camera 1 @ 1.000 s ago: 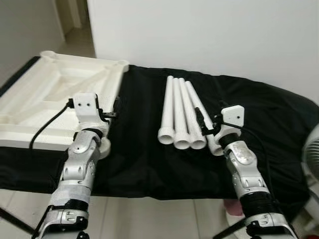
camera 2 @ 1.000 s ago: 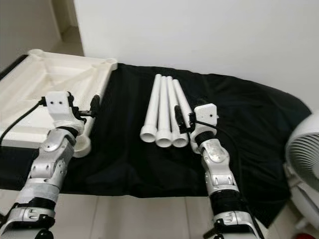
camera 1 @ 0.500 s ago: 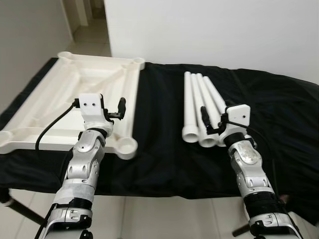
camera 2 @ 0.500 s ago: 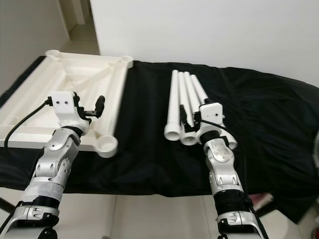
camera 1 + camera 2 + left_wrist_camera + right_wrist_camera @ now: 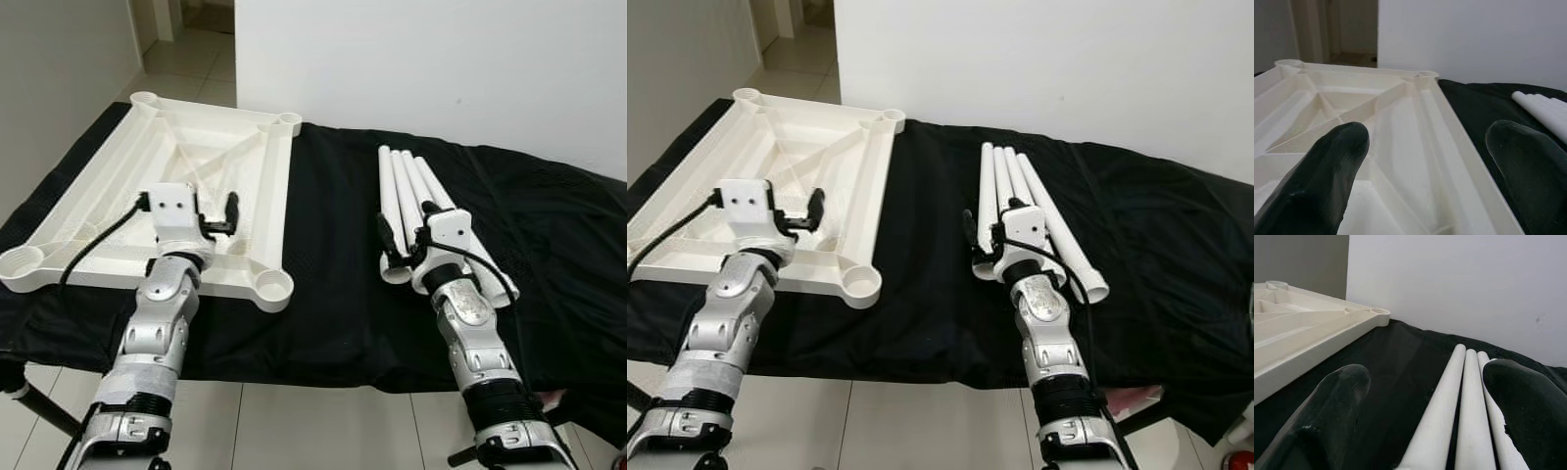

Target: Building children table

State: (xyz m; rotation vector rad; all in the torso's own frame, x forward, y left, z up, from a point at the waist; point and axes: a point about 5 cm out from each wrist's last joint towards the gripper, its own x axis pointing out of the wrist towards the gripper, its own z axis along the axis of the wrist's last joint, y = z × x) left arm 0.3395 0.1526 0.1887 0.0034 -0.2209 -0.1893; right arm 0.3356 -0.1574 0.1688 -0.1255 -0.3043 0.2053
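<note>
A white plastic tabletop [image 5: 279,186] lies upside down on the left of the black cloth, with a round leg socket [image 5: 275,287] at each corner. Several white tube legs [image 5: 407,181] lie side by side at centre right. My left gripper [image 5: 1425,142] hovers open over the tabletop's near right part, close to its right rim, holding nothing. Low over the near ends of the legs, my right gripper [image 5: 1425,382] is open too, with three of the tubes [image 5: 1459,401] running between its fingers [image 5: 1337,401].
The black cloth [image 5: 333,245] covers a long table against a white wall [image 5: 441,59]. Its front edge runs just below my wrists, with tiled floor [image 5: 294,431] beneath. A doorway [image 5: 186,20] opens at the back left. A dark stand leg [image 5: 39,411] shows at the lower left.
The whole picture has shifted, so the camera moved; more of the tabletop is in view. My right gripper has come from beside the legs' ends to over them. Both stay open.
</note>
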